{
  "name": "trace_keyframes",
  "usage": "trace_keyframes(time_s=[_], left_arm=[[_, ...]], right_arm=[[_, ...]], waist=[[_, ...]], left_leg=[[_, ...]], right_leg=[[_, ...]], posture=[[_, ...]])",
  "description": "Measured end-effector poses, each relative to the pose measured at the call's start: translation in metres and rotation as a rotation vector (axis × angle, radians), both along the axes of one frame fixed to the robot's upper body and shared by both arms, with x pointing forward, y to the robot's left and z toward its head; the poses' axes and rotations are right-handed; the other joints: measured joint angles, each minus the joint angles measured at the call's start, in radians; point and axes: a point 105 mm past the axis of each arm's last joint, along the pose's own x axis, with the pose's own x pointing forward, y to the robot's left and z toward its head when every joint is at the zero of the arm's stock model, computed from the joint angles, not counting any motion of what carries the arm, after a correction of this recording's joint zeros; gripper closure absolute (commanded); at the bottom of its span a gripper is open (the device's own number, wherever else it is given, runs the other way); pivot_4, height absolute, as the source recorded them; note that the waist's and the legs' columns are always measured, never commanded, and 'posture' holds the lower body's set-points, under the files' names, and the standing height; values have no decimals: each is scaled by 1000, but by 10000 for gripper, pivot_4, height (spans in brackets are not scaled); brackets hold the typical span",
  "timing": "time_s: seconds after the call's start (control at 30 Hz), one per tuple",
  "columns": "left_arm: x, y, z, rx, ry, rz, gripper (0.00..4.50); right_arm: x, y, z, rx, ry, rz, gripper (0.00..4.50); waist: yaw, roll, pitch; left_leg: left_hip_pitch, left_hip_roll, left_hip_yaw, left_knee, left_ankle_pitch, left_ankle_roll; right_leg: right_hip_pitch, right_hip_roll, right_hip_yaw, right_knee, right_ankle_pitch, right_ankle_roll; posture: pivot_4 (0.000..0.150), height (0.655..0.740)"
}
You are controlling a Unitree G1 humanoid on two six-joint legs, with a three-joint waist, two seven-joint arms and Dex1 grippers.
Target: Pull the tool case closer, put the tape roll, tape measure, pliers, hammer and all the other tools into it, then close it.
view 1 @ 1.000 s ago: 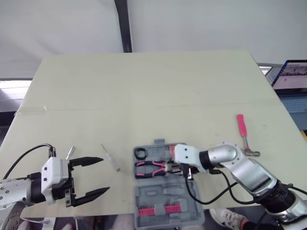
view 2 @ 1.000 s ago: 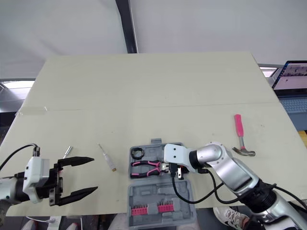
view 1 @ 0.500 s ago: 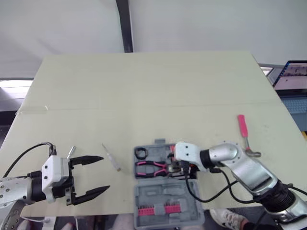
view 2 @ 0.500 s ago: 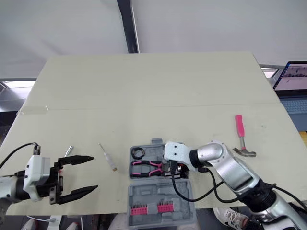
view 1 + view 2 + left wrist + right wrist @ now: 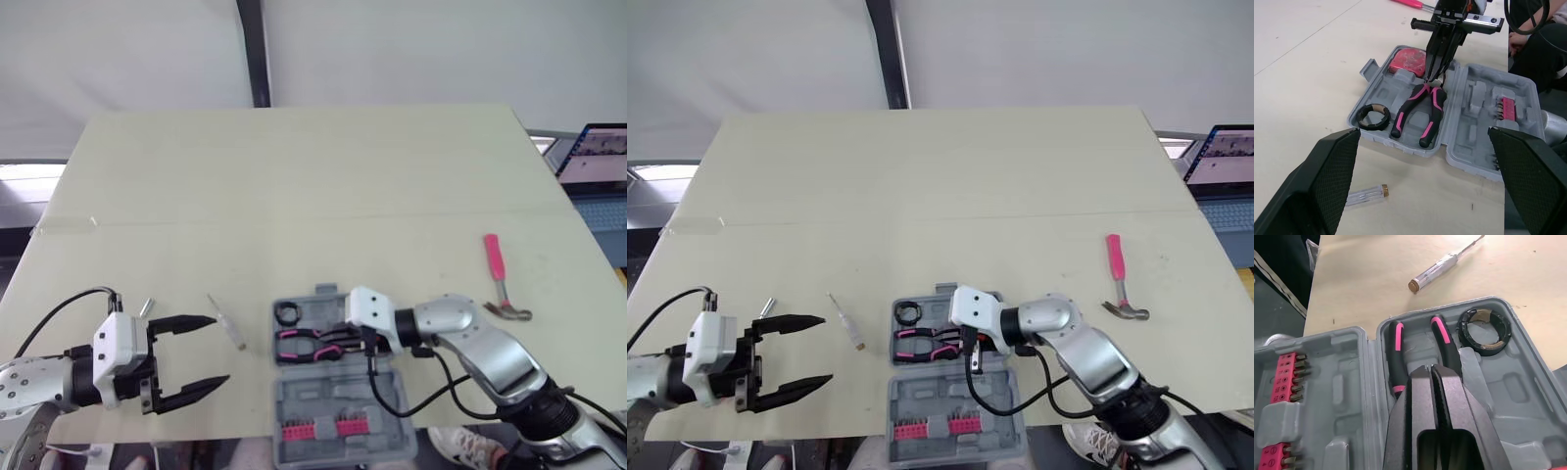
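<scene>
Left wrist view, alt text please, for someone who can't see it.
An open grey tool case holds pink-handled pliers, a black tape roll and a red tape measure. The right gripper, fingers shut, points down at the pliers' head. A clear screwdriver lies outside the case.

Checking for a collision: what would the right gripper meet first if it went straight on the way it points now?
Most likely the pliers lying in the tool case: the shut right gripper points at where their handles meet. Whether they touch is unclear.
</scene>
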Motion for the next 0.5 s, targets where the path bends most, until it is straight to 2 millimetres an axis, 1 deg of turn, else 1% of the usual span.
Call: trace_keyframes(time_s=[0.1, 0.37, 0.5], left_arm=[[-1, -3, 1, 3, -5, -8, 0], [-1, -3, 2, 5, 3, -2, 0], [0, -3, 2, 8, 6, -1, 0]], right_arm=[[0, -1, -8, -2, 22, -12, 44599], [0, -3, -15, 1, 30, -9, 44599], [-4, -1, -21, -7, 42, 6, 44599]], waist=[[1, 0, 0], [0, 0, 0], [0, 0, 0]], left_leg=[[0, 0, 0, 0, 0, 0], [0, 0, 0, 0, 0, 0], [0, 0, 0, 0, 0, 0]], right_leg=[[0, 0, 0, 0, 0, 0], [0, 0, 0, 0, 0, 0], [0, 0, 0, 0, 0, 0]], posture=[[1500, 7400], [1500, 7400], [1500, 7400]])
